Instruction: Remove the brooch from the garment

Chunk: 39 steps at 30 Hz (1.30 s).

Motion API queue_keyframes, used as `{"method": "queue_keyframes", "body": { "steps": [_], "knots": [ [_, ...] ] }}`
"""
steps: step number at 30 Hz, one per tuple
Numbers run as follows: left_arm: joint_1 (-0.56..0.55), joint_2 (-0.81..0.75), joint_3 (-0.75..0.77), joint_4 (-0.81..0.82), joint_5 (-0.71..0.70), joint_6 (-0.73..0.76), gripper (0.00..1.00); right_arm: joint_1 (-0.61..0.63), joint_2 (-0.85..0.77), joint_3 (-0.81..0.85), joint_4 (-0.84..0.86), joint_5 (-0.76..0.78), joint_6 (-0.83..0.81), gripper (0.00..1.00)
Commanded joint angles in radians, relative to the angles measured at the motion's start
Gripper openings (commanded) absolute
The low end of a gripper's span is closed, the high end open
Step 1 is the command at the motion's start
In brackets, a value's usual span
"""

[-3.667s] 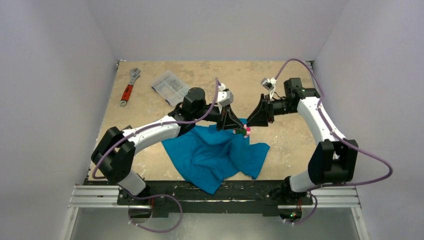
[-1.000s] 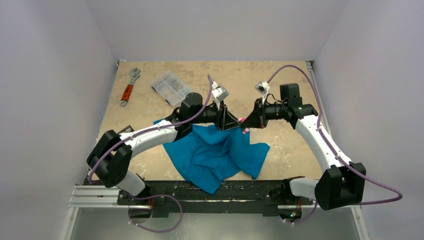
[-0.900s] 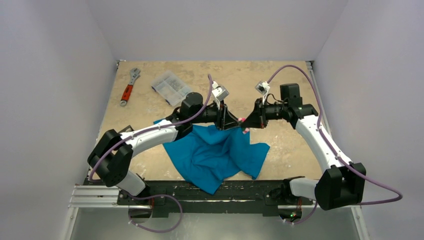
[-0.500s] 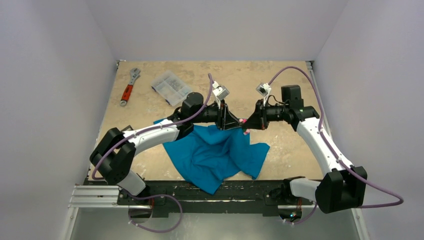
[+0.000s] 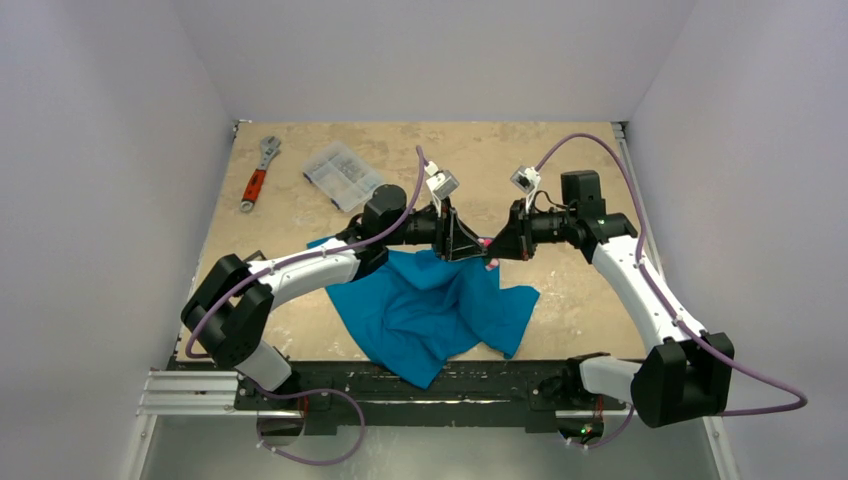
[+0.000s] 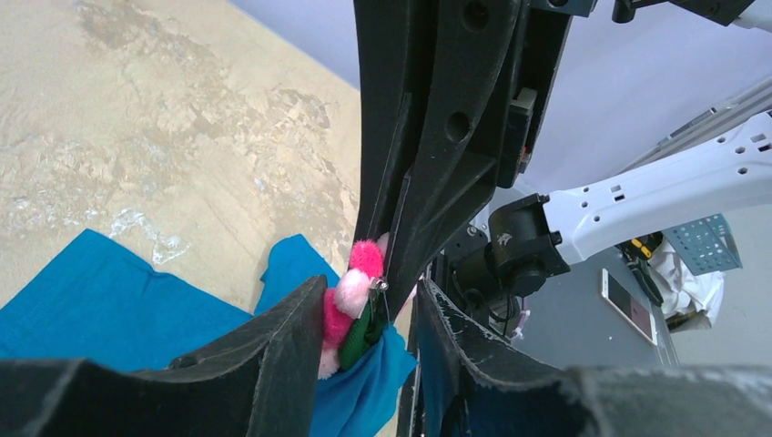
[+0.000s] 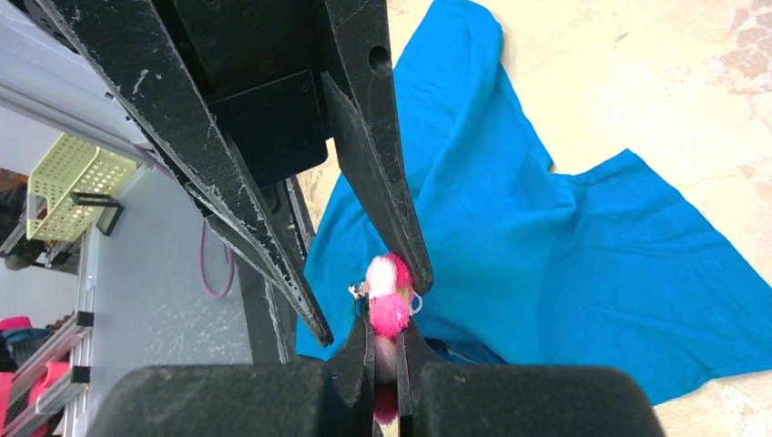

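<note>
The teal-blue garment (image 5: pixel 430 305) lies crumpled on the table's near middle. The pink brooch (image 5: pixel 489 258) is off the garment, held in the air above it. My right gripper (image 5: pixel 497 252) is shut on the brooch (image 7: pixel 390 305), whose pink puffs stick out past its tips (image 7: pixel 384 320). My left gripper (image 5: pixel 470 250) faces it from the left and is open. Its jaws (image 6: pixel 371 284) straddle the brooch (image 6: pixel 350 291). Its left finger (image 6: pixel 282 355) touches the petals. The garment also shows in the right wrist view (image 7: pixel 546 228).
A red-handled wrench (image 5: pixel 255 180) and a clear plastic parts box (image 5: pixel 342 173) lie at the table's far left. Grey walls stand close on three sides. The arms' mounting rail (image 5: pixel 430 385) runs along the near edge.
Since 3.7 s ago my right gripper has moved left onto the brooch and shut on it. Over the last second both grippers have barely shifted.
</note>
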Motion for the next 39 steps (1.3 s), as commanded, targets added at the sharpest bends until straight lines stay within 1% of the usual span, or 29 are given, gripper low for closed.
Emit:
{"method": "queue_keyframes", "body": {
  "steps": [1,2,6,9,18,21,23,32,39],
  "knots": [
    [0.005,-0.014,0.043,0.085,0.051,-0.027,0.41,0.008,-0.008,-0.004,0.041,-0.035,0.003,0.0],
    [0.008,-0.017,0.041,0.081,0.054,-0.023,0.4,0.008,-0.009,-0.004,0.04,-0.035,0.003,0.0],
    [0.008,-0.017,0.034,0.073,0.053,-0.017,0.32,0.008,-0.009,-0.004,0.043,-0.039,0.003,0.0],
    [0.01,-0.018,0.029,0.075,0.048,-0.018,0.3,0.008,-0.006,-0.003,0.047,-0.047,0.006,0.0],
    [0.01,-0.031,-0.003,0.075,0.028,-0.007,0.3,0.004,0.002,-0.008,0.092,-0.08,0.056,0.0],
    [0.01,-0.038,-0.008,0.077,0.03,-0.006,0.4,0.004,0.004,-0.01,0.105,-0.084,0.069,0.0],
    [0.011,-0.042,-0.014,0.078,0.028,-0.005,0.4,0.005,0.004,-0.01,0.105,-0.084,0.071,0.0],
    [0.025,-0.06,-0.05,0.085,0.01,-0.032,0.34,-0.003,-0.006,-0.026,0.111,-0.084,0.082,0.0],
    [0.026,-0.038,-0.039,0.088,-0.012,-0.052,0.28,-0.002,-0.014,-0.024,0.106,-0.075,0.071,0.0]
  ]
}}
